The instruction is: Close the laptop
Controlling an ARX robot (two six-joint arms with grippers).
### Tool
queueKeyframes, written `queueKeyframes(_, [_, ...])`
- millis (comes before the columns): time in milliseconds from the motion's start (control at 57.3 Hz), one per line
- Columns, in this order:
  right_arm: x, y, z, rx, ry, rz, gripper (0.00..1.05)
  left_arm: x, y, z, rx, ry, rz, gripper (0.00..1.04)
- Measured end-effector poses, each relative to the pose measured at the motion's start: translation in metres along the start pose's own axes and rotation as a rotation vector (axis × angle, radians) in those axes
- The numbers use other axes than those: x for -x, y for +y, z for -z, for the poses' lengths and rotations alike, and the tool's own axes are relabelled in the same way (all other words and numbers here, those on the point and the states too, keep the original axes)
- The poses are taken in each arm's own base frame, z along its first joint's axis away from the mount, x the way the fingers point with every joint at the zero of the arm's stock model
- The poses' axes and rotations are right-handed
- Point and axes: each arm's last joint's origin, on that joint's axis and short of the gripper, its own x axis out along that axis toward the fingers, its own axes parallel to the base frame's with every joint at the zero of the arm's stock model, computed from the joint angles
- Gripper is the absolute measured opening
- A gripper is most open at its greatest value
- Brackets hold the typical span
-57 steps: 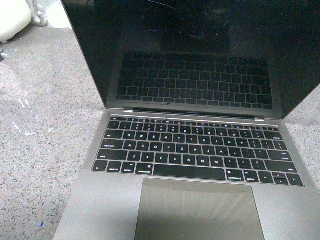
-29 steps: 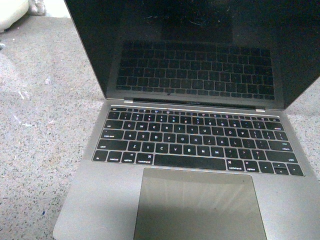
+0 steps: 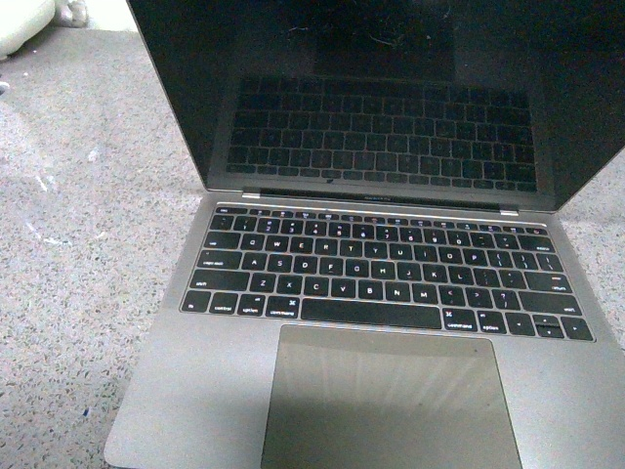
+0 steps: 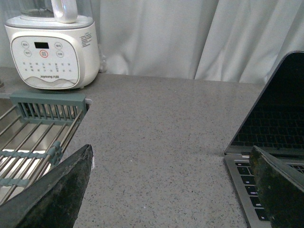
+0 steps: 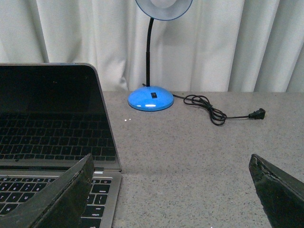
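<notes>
Nothing closed yet: the laptop (image 3: pixel 391 293) stands wide open on the desk (image 3: pixel 78 244); left tool (image 4: pixel 169 156) and right tool (image 5: pixel 171 161) gape empty, apparently clear.

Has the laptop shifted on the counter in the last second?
No. The laptop keeps its place beside the white scuffs on the counter; both slid slightly up the front view together, so the camera moved.
</notes>
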Motion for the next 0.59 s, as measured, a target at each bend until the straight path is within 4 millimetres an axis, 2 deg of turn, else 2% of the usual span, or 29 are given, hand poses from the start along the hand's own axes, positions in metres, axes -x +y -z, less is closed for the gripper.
queueKeyframes(594, [0.0000,0.0000,0.0000,0.000,0.000,0.000,0.96,0.0000,0.0000,0.0000,0.000,0.000,0.000,0.98])
